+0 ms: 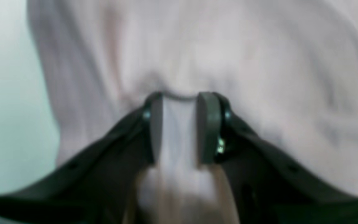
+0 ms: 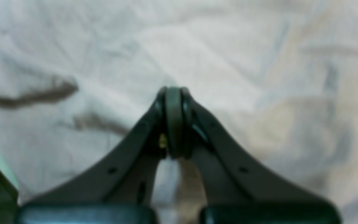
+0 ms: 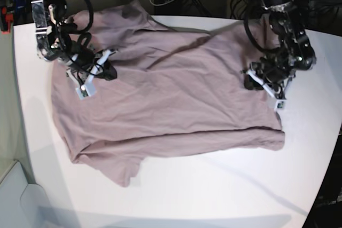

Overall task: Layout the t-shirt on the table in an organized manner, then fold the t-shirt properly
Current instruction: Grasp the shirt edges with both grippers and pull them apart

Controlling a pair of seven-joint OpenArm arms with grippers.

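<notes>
On the large matte white table (image 3: 214, 185), the wrinkly mauve-brown cotton t-shirt (image 3: 171, 105) spread mostly flat across its middle, my left gripper (image 1: 179, 102) parted over a ridge of cloth, my right gripper (image 2: 173, 93) closed above the fabric

Both wrist views soft, out of focus; shirt (image 1: 197, 46) weave and creases smeared. Left gripper (image 1: 179, 124): cloth fills gap between jaws, can't tell pinched or merely behind. Right gripper (image 2: 174, 121): jaws together, unclear if any cloth is caught between them. Base view: both grippers' tips too small, masked by cables and brackets. Tabletop (image 3: 224, 185) cut by frame bottom and right. Shirt's far collar area dark.
</notes>
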